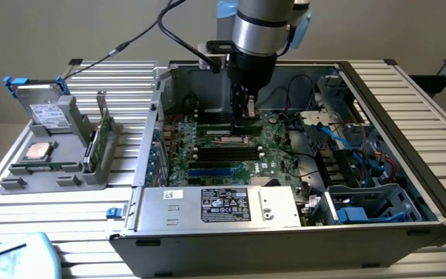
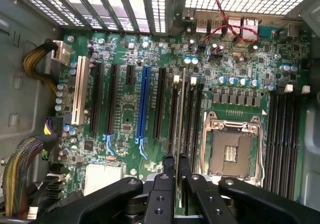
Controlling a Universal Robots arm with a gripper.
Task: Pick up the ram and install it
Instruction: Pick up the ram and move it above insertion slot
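Reaching down into the open metal case [image 1: 434,192], the arm's black fingers [image 1: 240,111] hang over the green motherboard [image 1: 279,158] at upper centre. At the frame's left, on the ribbed aluminium table [image 1: 53,216], a gray holder [image 1: 21,185] carries a hard drive [image 1: 43,109], a square silver chip [image 1: 39,150] and a green card [image 1: 97,139] standing on edge.

In the wrist view the fingers [image 2: 168,168] are clenched on the ram [image 2: 179,126]. It is seen edge-on as a thin pale strip at centre frame. It runs along the black memory slots [image 2: 194,119], between the long blue slot [image 2: 144,104] and the metal-framed socket [image 2: 232,146]. Whether it is seated cannot be told.
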